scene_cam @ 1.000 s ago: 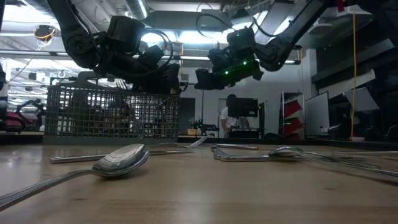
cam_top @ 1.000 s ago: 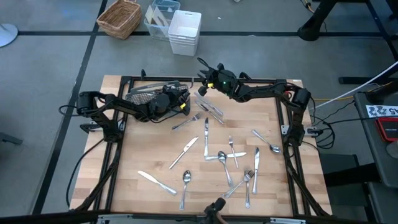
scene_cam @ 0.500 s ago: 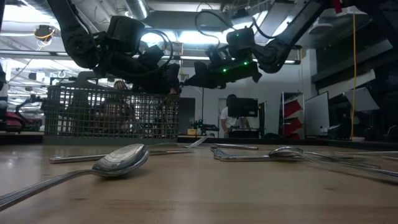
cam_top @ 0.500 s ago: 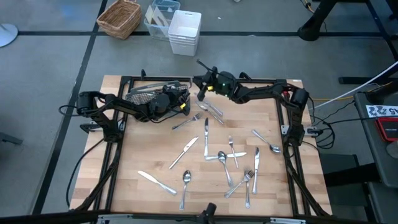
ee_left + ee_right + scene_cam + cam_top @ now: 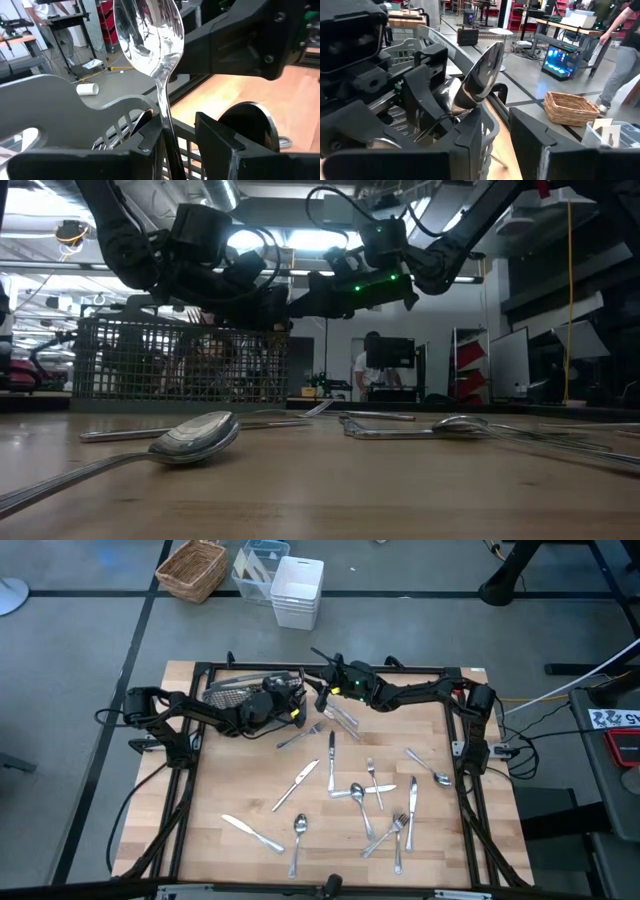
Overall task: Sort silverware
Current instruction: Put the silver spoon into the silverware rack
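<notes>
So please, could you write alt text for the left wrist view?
A shiny silver metal spoon stands upright, its handle pinched by the left gripper. Behind lie the grey wire-mesh caddy and the right arm's dark body.

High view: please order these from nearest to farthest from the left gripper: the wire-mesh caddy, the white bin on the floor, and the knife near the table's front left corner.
Measured from the left gripper, at the caddy's right end:
1. Wire-mesh caddy, right beside it at the table's back edge.
2. White bin, on the floor beyond the table's back edge.
3. Knife, near the table's front left corner.
</notes>
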